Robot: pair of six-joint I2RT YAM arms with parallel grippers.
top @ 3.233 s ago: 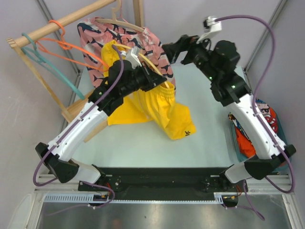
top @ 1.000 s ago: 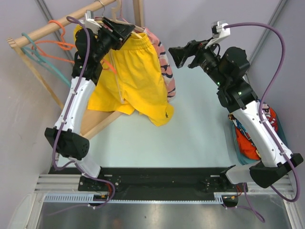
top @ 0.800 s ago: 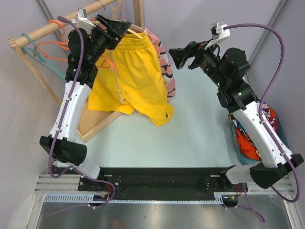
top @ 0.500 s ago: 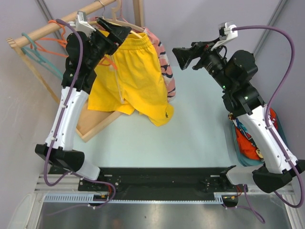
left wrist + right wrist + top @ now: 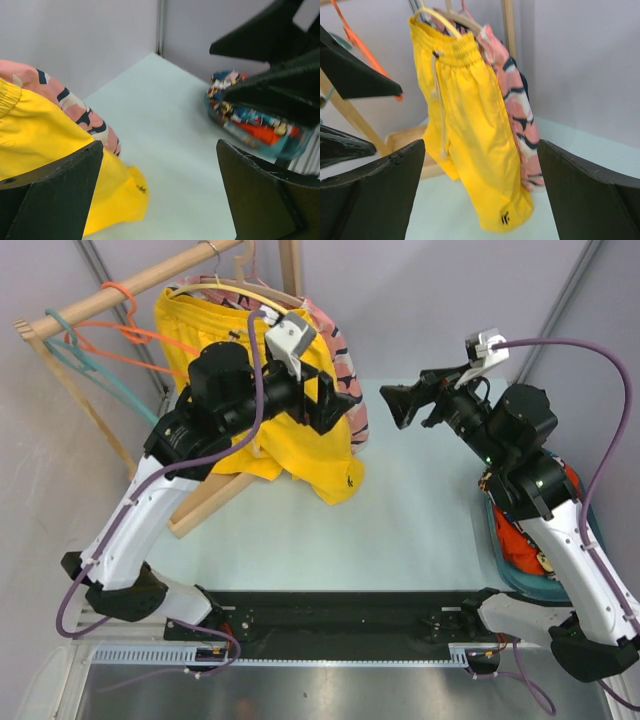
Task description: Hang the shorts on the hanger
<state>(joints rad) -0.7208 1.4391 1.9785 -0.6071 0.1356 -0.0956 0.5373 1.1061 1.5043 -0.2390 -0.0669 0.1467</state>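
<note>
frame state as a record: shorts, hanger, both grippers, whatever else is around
shorts: yellow, hanging by the waistband, legs down
hanger: pale yellow, inside the waistband, up at the wooden rail
left gripper: open, nothing between the fingers
right gripper: open, empty, facing the shorts
pink shorts: whale print, hanging just behind the yellow pair
spare hangers: orange hanger and teal hanger on the rail's left end
bin: right table edge, holds a multicoloured garment

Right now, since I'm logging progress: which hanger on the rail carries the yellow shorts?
The pale-yellow hanger, curved arm inside the waistband of the shorts; the orange hanger and teal hanger hang bare further left.
</note>
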